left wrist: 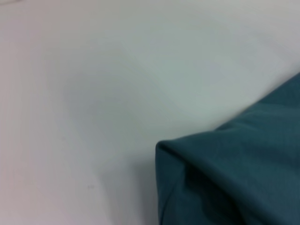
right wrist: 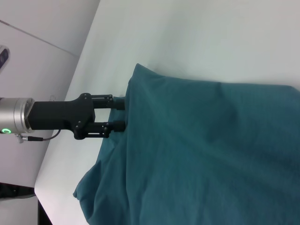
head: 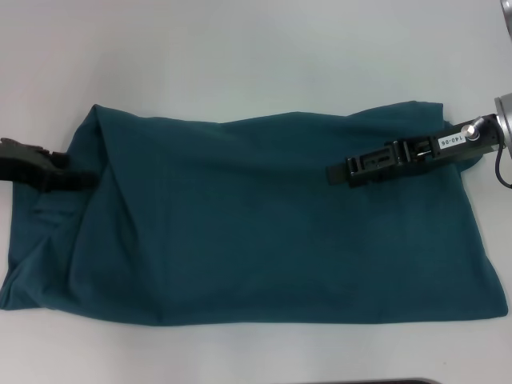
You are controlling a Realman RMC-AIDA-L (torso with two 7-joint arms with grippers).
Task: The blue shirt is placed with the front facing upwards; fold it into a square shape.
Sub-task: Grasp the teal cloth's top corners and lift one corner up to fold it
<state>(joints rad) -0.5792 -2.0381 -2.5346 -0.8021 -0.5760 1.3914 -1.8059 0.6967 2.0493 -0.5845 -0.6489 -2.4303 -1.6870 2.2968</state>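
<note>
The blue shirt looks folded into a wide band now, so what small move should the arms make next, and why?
Probably draw the left tool back out, clear of the cloth. The blue shirt lies as a wide band on the white table, and the left tool's fingers sit at its left edge, seemingly under a fold. The right tool rests over the far right part. The band is still wider than square.

The whole dark teal-blue cotton shirt (head: 256, 224) on the plain white table (head: 240, 48) is seen from above and in front by the head view. One folded corner of that shirt (left wrist: 234, 178) is shown from very close by the left wrist view. The shirt's left edge (right wrist: 201, 150) and the black left gripper (right wrist: 119, 114) at it are viewed from farther off across the cloth by the right wrist view; this edge is shared with the head view.
</note>
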